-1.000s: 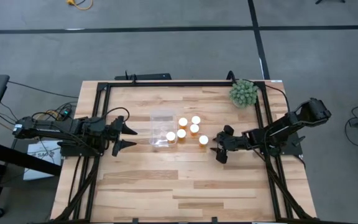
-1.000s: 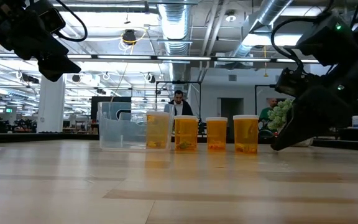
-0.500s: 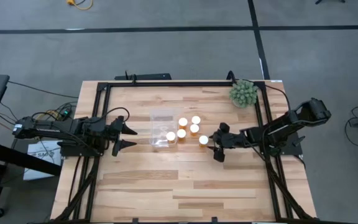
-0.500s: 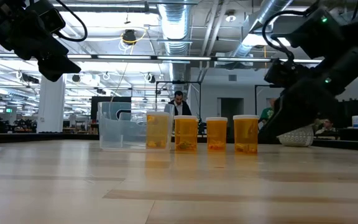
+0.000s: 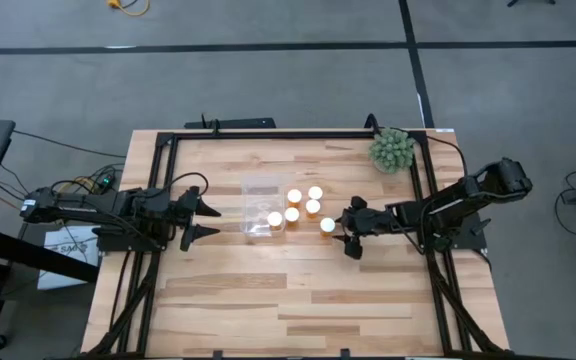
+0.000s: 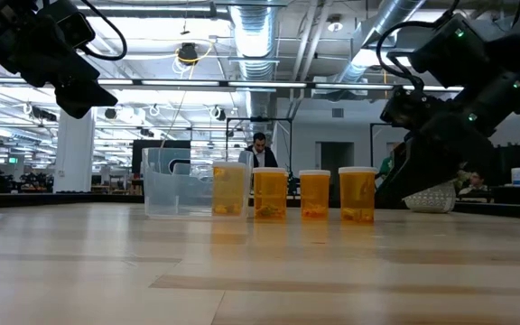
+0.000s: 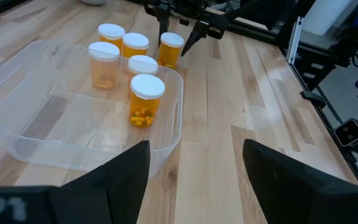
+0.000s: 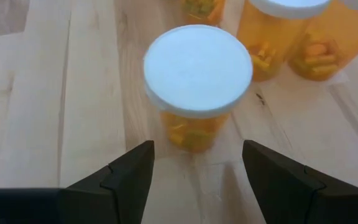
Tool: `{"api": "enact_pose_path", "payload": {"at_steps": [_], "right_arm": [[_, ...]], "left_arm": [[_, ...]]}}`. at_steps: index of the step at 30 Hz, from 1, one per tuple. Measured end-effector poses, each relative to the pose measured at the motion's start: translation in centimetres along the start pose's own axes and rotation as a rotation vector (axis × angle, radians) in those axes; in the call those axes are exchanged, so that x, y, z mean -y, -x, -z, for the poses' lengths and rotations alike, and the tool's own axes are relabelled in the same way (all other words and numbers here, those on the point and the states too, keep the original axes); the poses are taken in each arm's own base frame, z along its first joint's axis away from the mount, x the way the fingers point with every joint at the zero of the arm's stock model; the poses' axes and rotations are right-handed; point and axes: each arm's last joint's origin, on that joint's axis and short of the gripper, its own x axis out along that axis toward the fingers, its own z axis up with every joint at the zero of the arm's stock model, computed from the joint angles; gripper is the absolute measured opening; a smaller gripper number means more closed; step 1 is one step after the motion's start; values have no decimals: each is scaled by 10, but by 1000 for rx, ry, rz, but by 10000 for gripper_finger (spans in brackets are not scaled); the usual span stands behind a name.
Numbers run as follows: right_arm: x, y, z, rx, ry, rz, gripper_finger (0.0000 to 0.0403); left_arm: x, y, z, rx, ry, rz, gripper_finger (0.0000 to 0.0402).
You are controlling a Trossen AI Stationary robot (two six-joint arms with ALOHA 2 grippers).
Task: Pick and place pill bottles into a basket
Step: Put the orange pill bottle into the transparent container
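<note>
Six orange pill bottles with white caps stand upright at the table's middle. One (image 5: 275, 219) stands inside the clear basket (image 5: 259, 190), also shown in the left wrist view (image 7: 146, 99). The others stand just right of it, the nearest to my right gripper being a lone bottle (image 5: 327, 225) (image 8: 197, 68). My right gripper (image 5: 345, 230) (image 8: 197, 152) is open, just right of that bottle, with its fingers pointing at it and not touching it. My left gripper (image 5: 214, 222) (image 7: 196, 149) is open and empty, left of the basket.
A green spiky potted plant (image 5: 392, 149) stands at the far right corner. A black frame (image 5: 268, 134) runs around the table. Bare wood lies toward the near edge. A person (image 6: 259, 149) shows in the room behind the table.
My right gripper has gone toward the table's left, closing in on the lone bottle at the right of the group. It stays open. The bottles and the basket have not moved.
</note>
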Motion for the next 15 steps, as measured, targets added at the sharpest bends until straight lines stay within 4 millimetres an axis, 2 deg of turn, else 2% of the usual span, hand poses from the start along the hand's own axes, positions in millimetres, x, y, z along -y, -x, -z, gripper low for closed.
{"api": "enact_pose_path", "payload": {"at_steps": [15], "right_arm": [[0,-3,-13,8,51,4,240]], "left_arm": [[0,0,0,-1,0,0,247]]}}
